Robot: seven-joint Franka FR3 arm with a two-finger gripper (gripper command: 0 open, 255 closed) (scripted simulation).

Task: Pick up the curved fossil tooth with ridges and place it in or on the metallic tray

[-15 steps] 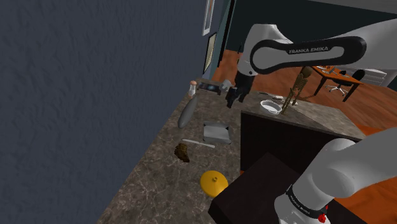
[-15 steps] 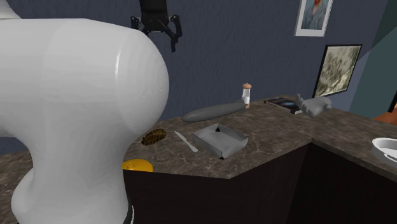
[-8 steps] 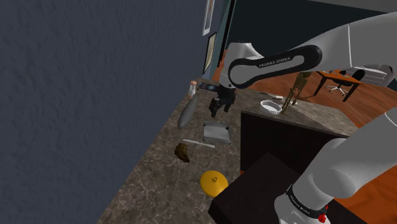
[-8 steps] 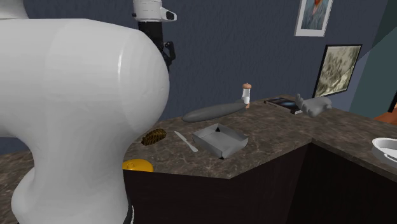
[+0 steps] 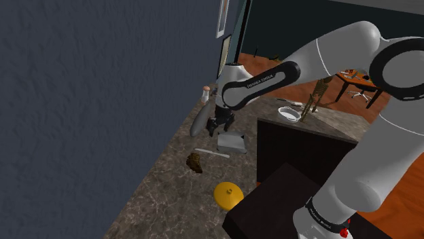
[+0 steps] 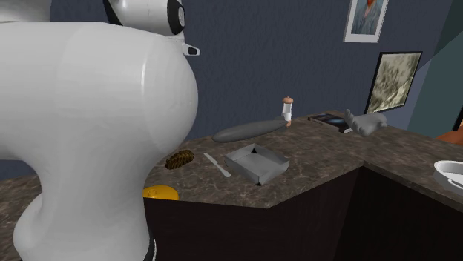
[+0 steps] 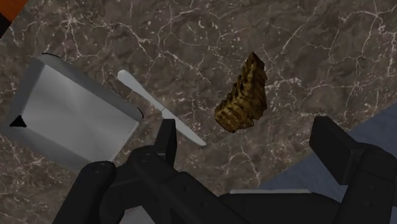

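Your open black pincer (image 7: 247, 135) could bump the thin white knife (image 7: 159, 107) beside the brown ridged tooth (image 7: 243, 95) if you drop crooked.

The arm (image 5: 261, 83) bears white lettering, FRANKA EMIKA, on its dark band (toward two o'clock in the shoulder view). Small print on the base ring (image 5: 325, 216), at five o'clock, is unreadable.

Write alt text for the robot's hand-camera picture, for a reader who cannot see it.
A brown, ridged, curved fossil tooth lies on a dark marbled countertop just ahead of the open black gripper, untouched. Beside it lie a thin white utensil and, further off, a grey metallic tray.
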